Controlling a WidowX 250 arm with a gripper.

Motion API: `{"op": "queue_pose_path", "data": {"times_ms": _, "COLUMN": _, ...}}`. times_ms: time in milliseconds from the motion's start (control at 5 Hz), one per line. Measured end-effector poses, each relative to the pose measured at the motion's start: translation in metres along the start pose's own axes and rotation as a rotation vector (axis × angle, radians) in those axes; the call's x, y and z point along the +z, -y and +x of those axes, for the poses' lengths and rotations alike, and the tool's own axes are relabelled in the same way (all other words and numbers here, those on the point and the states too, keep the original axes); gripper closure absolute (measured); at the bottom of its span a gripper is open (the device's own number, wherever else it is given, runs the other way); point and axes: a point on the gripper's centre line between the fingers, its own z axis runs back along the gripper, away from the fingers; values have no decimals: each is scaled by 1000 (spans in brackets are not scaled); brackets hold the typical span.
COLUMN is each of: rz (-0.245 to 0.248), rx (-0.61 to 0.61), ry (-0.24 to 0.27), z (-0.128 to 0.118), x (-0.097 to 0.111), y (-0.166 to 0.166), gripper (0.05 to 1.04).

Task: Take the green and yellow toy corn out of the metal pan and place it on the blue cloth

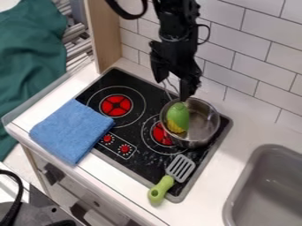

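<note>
The black gripper [172, 90] hangs over the back rim of a metal pot [204, 124], its fingers spread apart with nothing held between them. Inside the pot, toward its left wall, lies a green and yellow toy that looks like corn in its husk [179, 115]. One fingertip is just above the toy's upper end; whether they touch, I cannot tell. The pot stands on the right burner of the black stove top [138, 128].
Left of the burners, a folded blue cloth [72, 130] overlaps the stove's edge. A slotted spatula with a green handle [171, 178] lies at the stove's front right. A grey sink [266, 187] is at the right, a tiled wall [251, 57] behind.
</note>
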Motion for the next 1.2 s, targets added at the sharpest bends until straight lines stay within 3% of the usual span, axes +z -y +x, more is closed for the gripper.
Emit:
{"op": "queue_pose_path", "data": {"times_ms": 200, "rz": -13, "rx": 2, "ry": -39, "z": -2, "x": -10, "y": 3, "gripper": 82}}
{"op": "queue_pose_path", "data": {"times_ms": 800, "rz": -37, "rx": 25, "ry": -91, "z": -17, "x": -21, "y": 19, "gripper": 82}}
{"op": "queue_pose_path", "data": {"times_ms": 1000, "rz": -58, "rx": 3, "ry": -139, "z": -22, "x": -35, "y": 28, "gripper": 136}}
{"op": "queue_pose_path", "data": {"times_ms": 1200, "rz": -48, "rx": -14, "ry": -126, "z": -17, "x": -33, "y": 29, "gripper": 428}}
